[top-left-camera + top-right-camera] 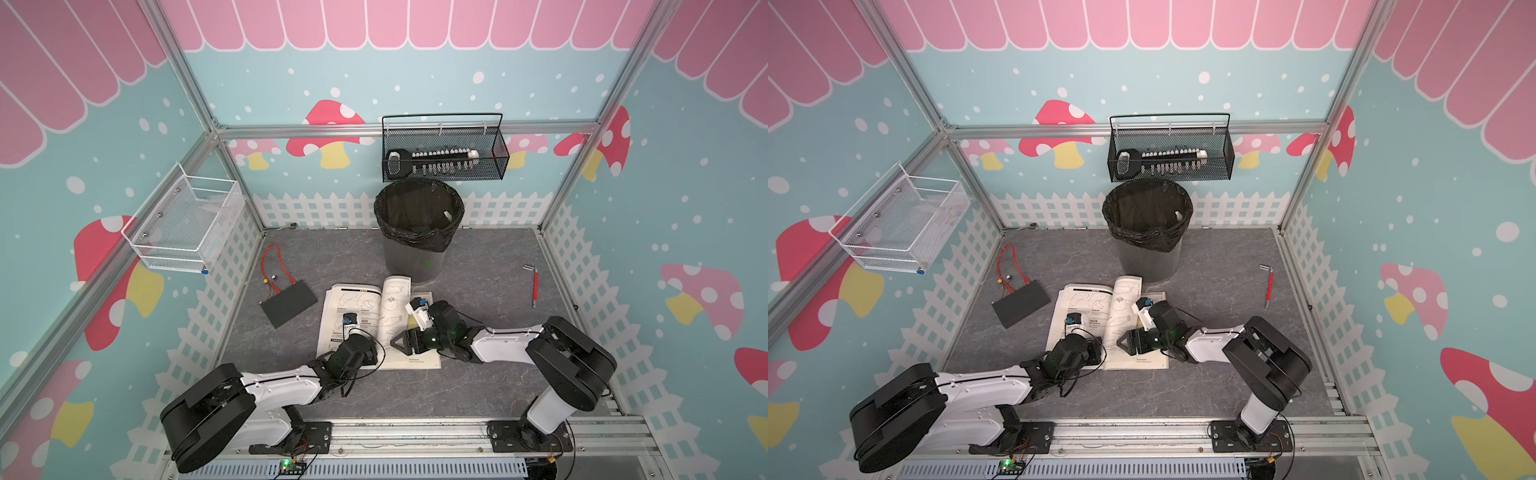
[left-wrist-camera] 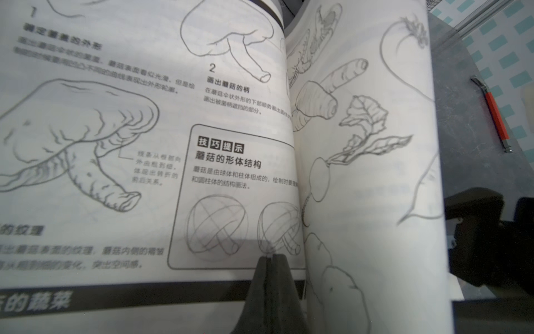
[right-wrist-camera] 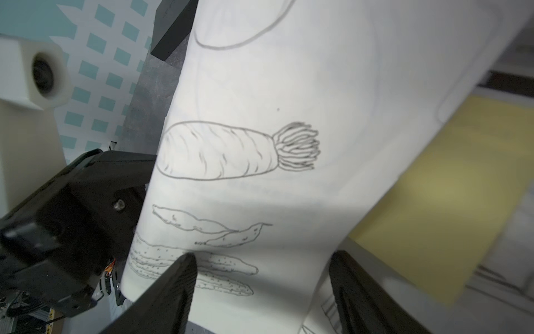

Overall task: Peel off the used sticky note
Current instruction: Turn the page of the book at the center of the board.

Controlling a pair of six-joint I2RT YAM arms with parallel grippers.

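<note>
The sticky note (image 3: 442,196) lay unpeeled on the book's (image 1: 351,301) right page, beneath a raised leaf (image 3: 260,101). The left end effector (image 2: 271,257), pressed together, held the left page down; the right end effector (image 3: 261,260) stood spread around that leaf.

A grey bin (image 1: 409,259) lined with a black bag is recorded at the back of the counter (image 1: 478,386), below a black mesh basket (image 1: 490,166) on the rear wall, with a white wire basket (image 1: 174,237) on the side wall, and a flat black box (image 1: 289,302) with red wires (image 1: 272,262) and a red-handled hex key (image 1: 535,286) lying well apart.
</note>
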